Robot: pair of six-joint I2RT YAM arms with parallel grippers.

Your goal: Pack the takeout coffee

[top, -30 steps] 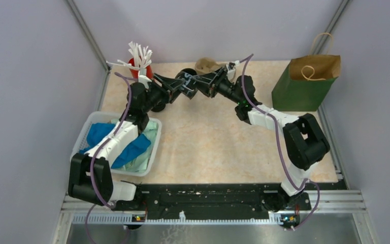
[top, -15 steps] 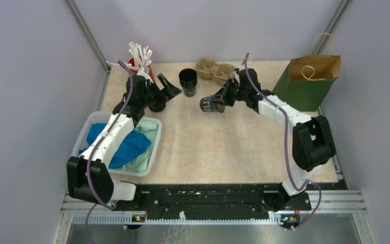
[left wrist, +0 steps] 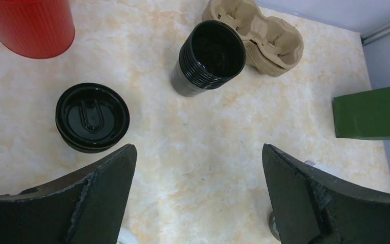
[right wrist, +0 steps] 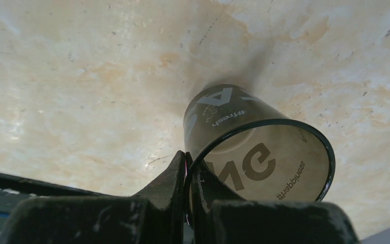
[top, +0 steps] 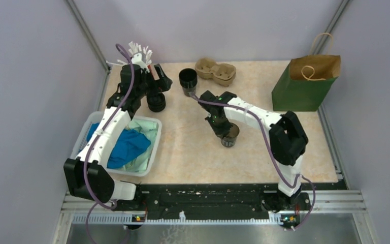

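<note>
My right gripper (top: 224, 130) is shut on the rim of a lidless black cup (top: 230, 136), one finger inside and one outside. In the right wrist view the cup (right wrist: 254, 147) is upright at the table surface, in front of my right gripper (right wrist: 189, 158). A stack of black cups (top: 188, 81) stands at the back, and a stack of black lids (top: 156, 102) lies left of it. My left gripper (top: 162, 83) is open and empty above the lids. The left wrist view shows the lids (left wrist: 92, 118) and cup stack (left wrist: 210, 58) ahead of my left gripper (left wrist: 198, 152).
A brown pulp cup tray (top: 215, 70) lies at the back. A red cup of white sticks (top: 140, 55) stands at the back left, partly behind my left arm. A green-and-brown paper bag (top: 307, 81) stands at the back right. A white basket (top: 154, 147) of cloths is at the front left.
My right gripper drew one cup off the stack and carried it forward to the table's middle. My left gripper opened fully and drew back left, above the lids.
</note>
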